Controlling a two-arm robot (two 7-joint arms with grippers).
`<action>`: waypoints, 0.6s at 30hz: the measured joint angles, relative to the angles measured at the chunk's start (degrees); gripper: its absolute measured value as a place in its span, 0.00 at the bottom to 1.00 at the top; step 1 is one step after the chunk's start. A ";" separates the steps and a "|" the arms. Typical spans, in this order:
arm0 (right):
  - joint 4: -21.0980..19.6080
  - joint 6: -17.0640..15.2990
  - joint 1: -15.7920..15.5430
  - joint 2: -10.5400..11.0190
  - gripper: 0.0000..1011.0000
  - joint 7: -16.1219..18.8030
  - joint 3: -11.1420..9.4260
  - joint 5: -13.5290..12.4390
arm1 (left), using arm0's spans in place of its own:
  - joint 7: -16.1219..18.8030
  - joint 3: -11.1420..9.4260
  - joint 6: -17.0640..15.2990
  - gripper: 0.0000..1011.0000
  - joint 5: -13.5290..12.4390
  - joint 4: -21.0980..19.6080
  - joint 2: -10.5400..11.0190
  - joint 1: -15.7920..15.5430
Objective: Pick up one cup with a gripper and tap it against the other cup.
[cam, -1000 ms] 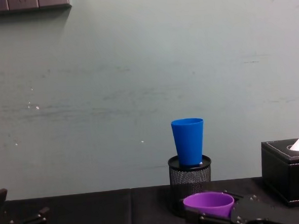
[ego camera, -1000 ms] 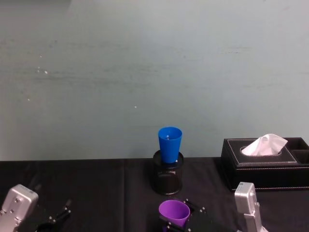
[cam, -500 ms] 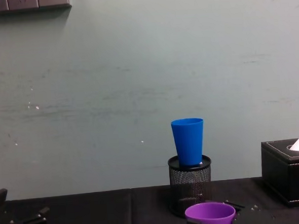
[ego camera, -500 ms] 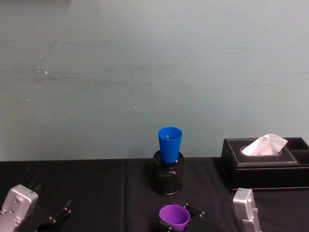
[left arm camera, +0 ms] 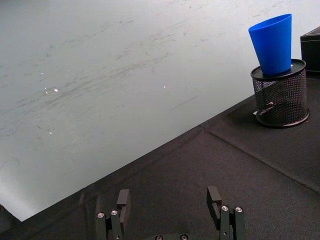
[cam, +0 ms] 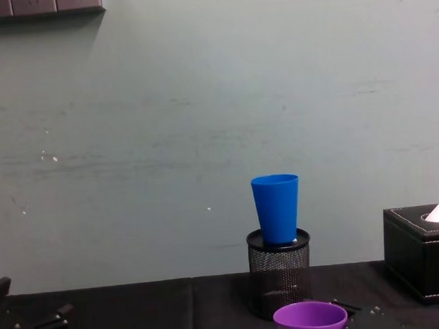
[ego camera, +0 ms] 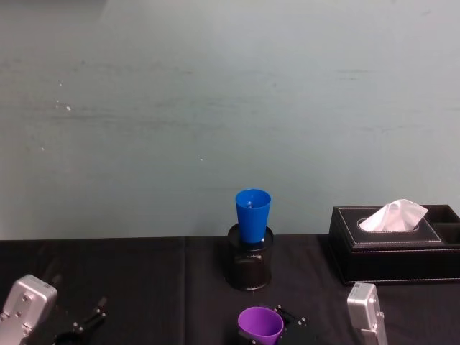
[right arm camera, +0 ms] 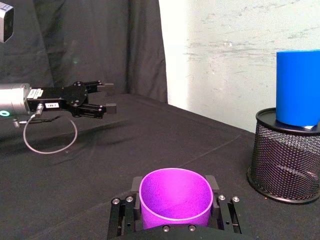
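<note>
The purple cup sits upright between the jaws of my right gripper, which is shut on its lower body. It shows low in the head view and the chest view, nearer to me than the blue cup. The blue cup stands upright on an upturned black mesh pen holder, apart from the purple one. My left gripper rests open and empty near the table's front left.
A black tissue box with a white tissue stands at the right, beside the pen holder. A black cloth covers the table, with a pale wall close behind. A cable loop hangs under the left arm.
My right gripper has brought the purple cup down a little, lower in both views. The blue cup and the left arm have not moved.
</note>
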State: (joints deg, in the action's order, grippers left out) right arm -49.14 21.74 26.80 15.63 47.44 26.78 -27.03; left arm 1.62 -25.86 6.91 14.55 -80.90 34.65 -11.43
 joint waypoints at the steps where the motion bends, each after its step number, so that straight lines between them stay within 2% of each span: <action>1: -0.03 0.00 0.00 0.02 0.75 0.00 0.01 0.00 | 0.00 0.00 0.00 0.99 0.00 0.00 0.00 0.00; 12: -0.17 -0.06 -0.05 0.08 0.75 -0.04 0.07 0.04 | 0.00 0.00 0.00 0.99 0.00 0.00 0.00 0.00; 18: -0.19 -0.20 -0.09 0.11 0.87 -0.09 0.11 0.12 | 0.00 0.00 0.00 0.99 0.00 0.00 0.00 0.00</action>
State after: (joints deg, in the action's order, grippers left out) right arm -49.33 21.54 26.72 15.75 47.35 26.88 -26.91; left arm 1.62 -25.86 6.91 14.54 -80.90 34.65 -11.43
